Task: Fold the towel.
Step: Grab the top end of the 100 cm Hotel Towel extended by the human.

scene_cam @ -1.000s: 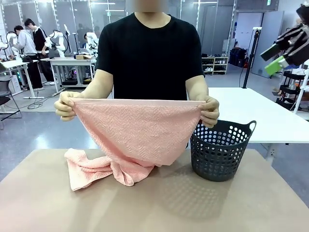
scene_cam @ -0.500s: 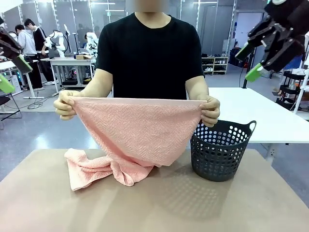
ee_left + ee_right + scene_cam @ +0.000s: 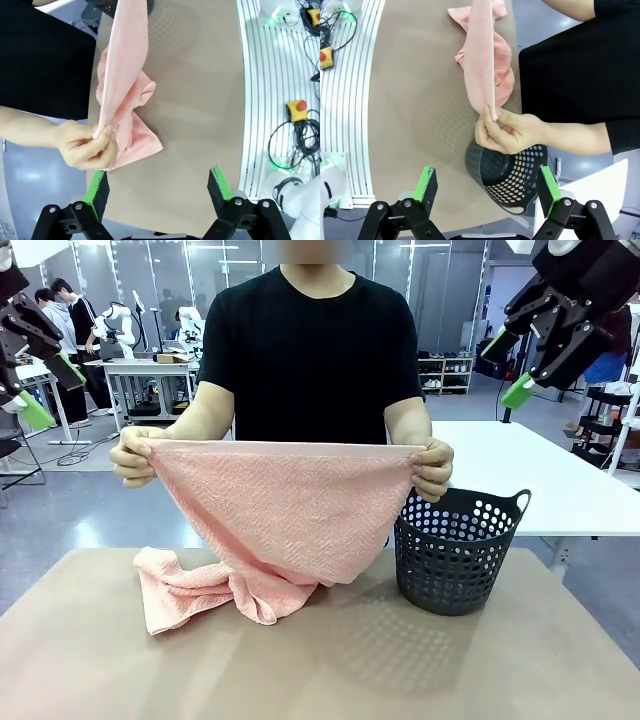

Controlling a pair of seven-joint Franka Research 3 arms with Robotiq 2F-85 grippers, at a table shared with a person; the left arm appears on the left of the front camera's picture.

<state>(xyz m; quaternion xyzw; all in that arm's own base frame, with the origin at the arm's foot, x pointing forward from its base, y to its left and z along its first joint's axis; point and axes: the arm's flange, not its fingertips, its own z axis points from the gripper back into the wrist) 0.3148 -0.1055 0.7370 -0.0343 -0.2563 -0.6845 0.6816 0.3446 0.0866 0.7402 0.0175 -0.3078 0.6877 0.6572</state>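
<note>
A person at the far side holds the pale pink towel (image 3: 275, 515) up by its two top corners, one in each hand. Its lower part lies bunched on the brown table (image 3: 320, 660). High at the left edge, my left gripper (image 3: 45, 390) hangs open with nothing in it. My right gripper (image 3: 510, 368) is open and empty at the upper right, above the basket. In the left wrist view the towel (image 3: 125, 85) hangs edge-on from the person's hand (image 3: 87, 145), ahead of the open left gripper (image 3: 157, 187). The right wrist view shows the towel (image 3: 485, 65) pinched in the other hand (image 3: 507, 132), ahead of the open right gripper (image 3: 487, 187).
A dark perforated basket (image 3: 455, 550) stands on the table's right side, beside the person's hand; in the right wrist view the basket (image 3: 507, 175) lies just under that hand. A white table (image 3: 530, 475) stands behind it. Bare tabletop lies in front of the towel.
Both arms have come into view: the left gripper appeared at the upper left and shifted right; the right gripper moved from the right edge inward. The person and towel stay still.
</note>
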